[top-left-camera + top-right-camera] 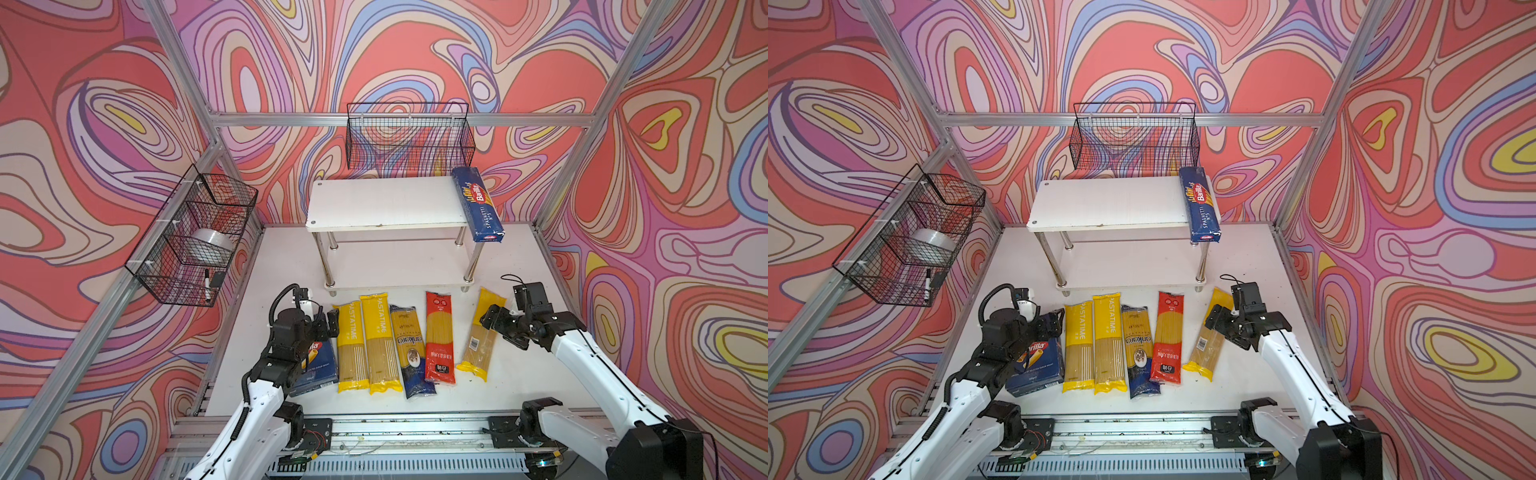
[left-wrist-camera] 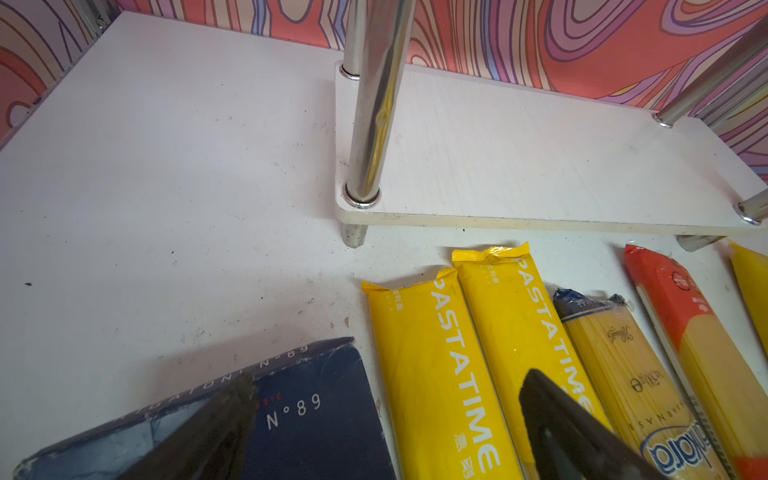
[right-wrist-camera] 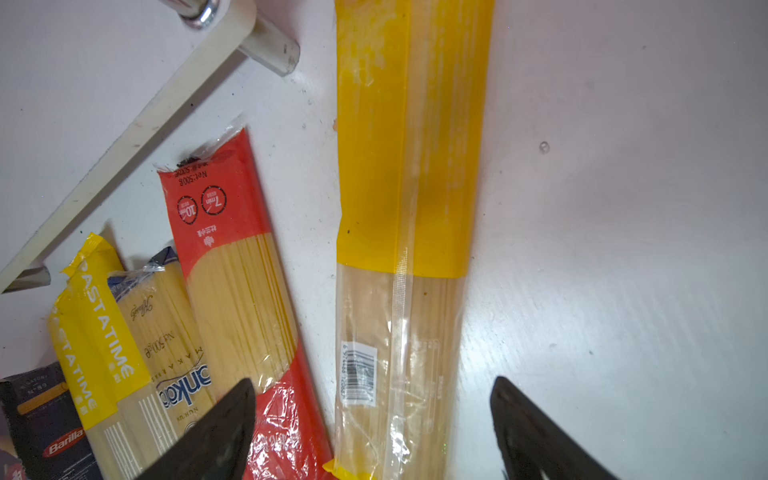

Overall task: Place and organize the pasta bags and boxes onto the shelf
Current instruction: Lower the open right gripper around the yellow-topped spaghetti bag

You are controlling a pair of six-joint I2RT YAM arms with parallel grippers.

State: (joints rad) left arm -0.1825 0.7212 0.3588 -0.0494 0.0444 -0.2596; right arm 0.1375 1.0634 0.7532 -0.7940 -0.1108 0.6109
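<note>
The white two-tier shelf (image 1: 382, 203) stands at the back. The long blue spaghetti box (image 1: 478, 203) lies on its top board's right end, overhanging the front. Several bags lie in a row in front: two PASTATIME bags (image 1: 351, 345) (image 1: 380, 340), a gold-and-navy bag (image 1: 411, 349), a red-ended bag (image 1: 439, 336) and a tilted yellow-ended bag (image 1: 482, 336) (image 3: 407, 208). The wide blue box (image 1: 318, 365) (image 2: 311, 415) lies at the left, partly under my left arm. My left gripper (image 1: 330, 322) (image 2: 386, 419) is open over the box and the nearest PASTATIME bag. My right gripper (image 1: 492, 318) (image 3: 374, 390) is open, straddling the tilted bag.
A black wire basket (image 1: 409, 141) hangs on the back wall just above the shelf. Another wire basket (image 1: 195, 237) on the left frame holds a tape roll and a marker. Aluminium posts frame the cell, and a rail (image 1: 395, 428) runs along the front edge.
</note>
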